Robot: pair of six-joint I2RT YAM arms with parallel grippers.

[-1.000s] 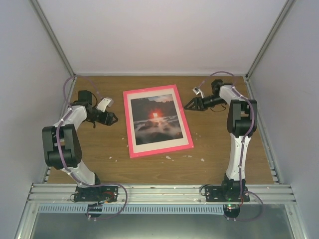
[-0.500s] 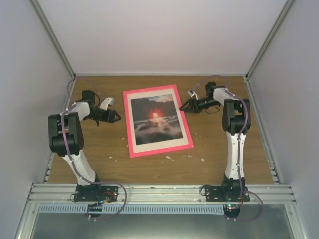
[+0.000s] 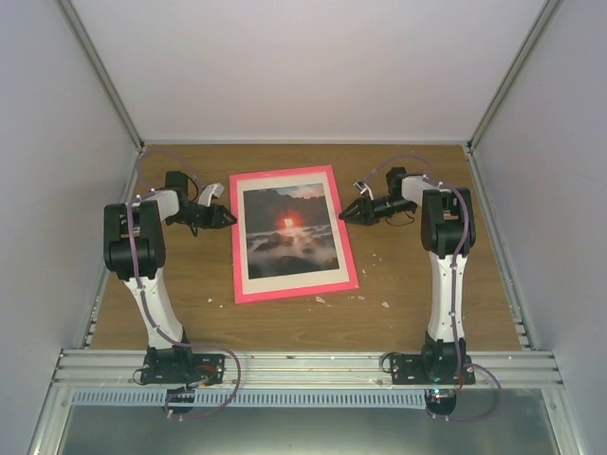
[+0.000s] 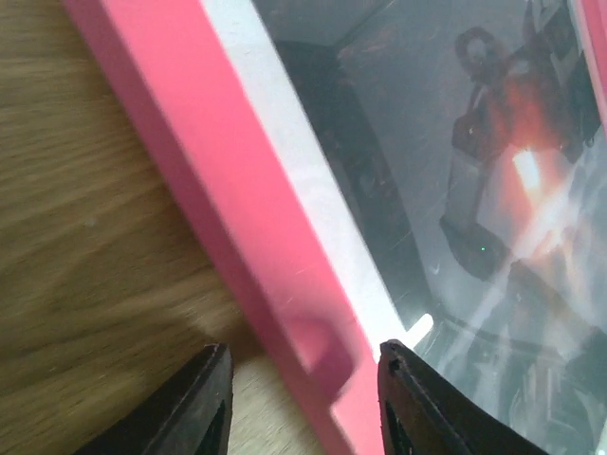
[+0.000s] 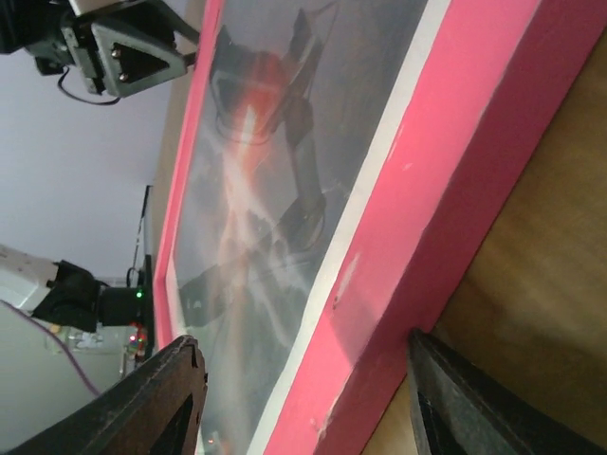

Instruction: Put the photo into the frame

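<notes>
- Between the two fingers of your left gripper (image 4: 303,379) runs one long pink edge of the frame (image 3: 283,172). These jaws are apart, one finger over the table (image 3: 408,275) and one over the glass.
- Between the fingers of your right gripper (image 5: 302,384) runs the other long edge. These jaws are apart too.
- Between both sets of jaws, the photo (image 3: 289,235) lies inside the frame, under the glass, with a white border (image 3: 288,282) round it.

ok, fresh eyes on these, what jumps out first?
The bright pink frame lies flat on the wooden table, the red-sun photo showing inside it. The left gripper and right gripper sit at its opposite long edges, jaws apart astride the pink rim.
</notes>
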